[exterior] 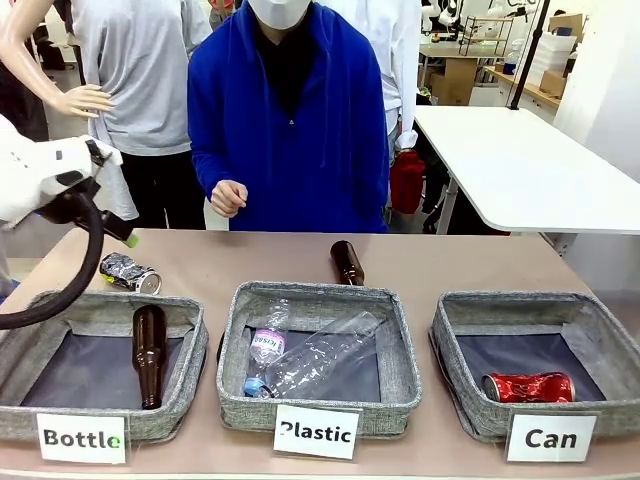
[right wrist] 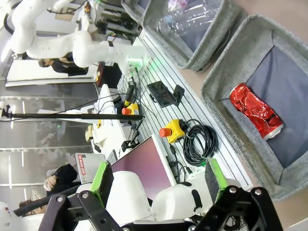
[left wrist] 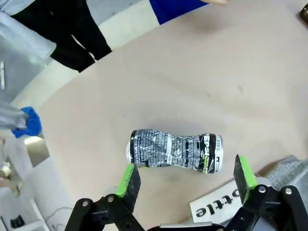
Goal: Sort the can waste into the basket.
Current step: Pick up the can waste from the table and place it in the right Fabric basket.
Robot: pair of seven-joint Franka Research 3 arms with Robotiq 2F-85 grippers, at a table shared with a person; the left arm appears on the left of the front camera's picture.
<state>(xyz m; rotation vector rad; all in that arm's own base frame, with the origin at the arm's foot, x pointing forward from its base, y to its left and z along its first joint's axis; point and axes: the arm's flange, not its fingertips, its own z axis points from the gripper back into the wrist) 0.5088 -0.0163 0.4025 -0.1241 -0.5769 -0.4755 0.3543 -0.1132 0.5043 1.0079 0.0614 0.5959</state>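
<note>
The left pincer (left wrist: 186,177), jaws apart, is hovering over the silver can (left wrist: 173,150) lying on the bench (left wrist: 192,72) at ten o'clock, the right pincer (right wrist: 159,175) is likewise gaping empty, and the red can (exterior: 528,387) is already sitting in the basket (exterior: 530,299) at four o'clock, leaving one.

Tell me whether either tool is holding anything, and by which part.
Nothing is held. The left tool hangs open over the crushed silver-and-dark metal can lying on the table, not gripping it; the right tool is open and empty.
</note>
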